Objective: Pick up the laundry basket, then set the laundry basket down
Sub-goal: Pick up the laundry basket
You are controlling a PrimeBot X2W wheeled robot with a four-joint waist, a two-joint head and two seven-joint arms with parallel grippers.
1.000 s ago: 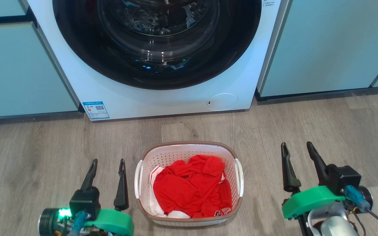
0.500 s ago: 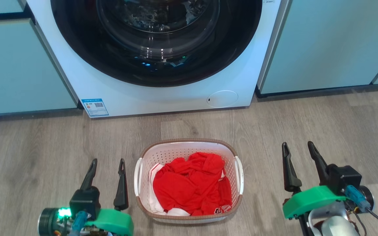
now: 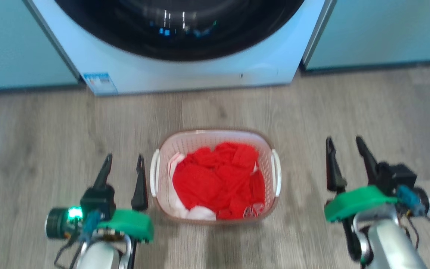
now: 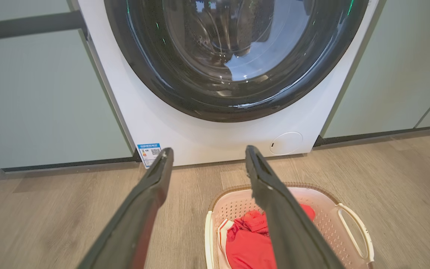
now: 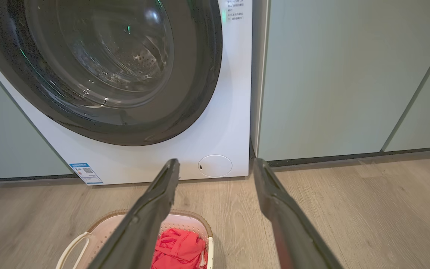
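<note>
**Wood-look floor (image 3: 50,130) in front of a washing machine (image 3: 185,74), with a laundry basket (image 3: 215,131) between two open grippers**

Grey planks run up to a white front-loading washing machine with a dark round door. Pale blue-green cabinets (image 3: 379,30) stand on either side of it. A small blue label (image 3: 99,82) sits at the machine's lower corner. The head view is somewhat blurred.

The laundry basket stands on the floor in the space between the two grippers, on the near side of the machine. It is white with small holes and a brown rim. Red clothes (image 3: 215,179) fill it, with a bit of white cloth showing.

The left gripper (image 3: 124,157) is just beside the basket's left handle (image 3: 154,172). Its inner finger is close to that handle, and only a narrow gap seems to separate them. Its jaws stand moderately apart and hold nothing. In the left wrist view the basket lies beyond the jaws, partly hidden behind one finger.

The right gripper (image 3: 343,140) is farther off, with a strip of bare floor between its inner finger and the basket's right handle (image 3: 277,172). Its jaws are parted about as wide and are likewise empty. In the right wrist view the basket sits low, partly behind one finger.

Both pairs of fingers point toward the washing machine.
</note>
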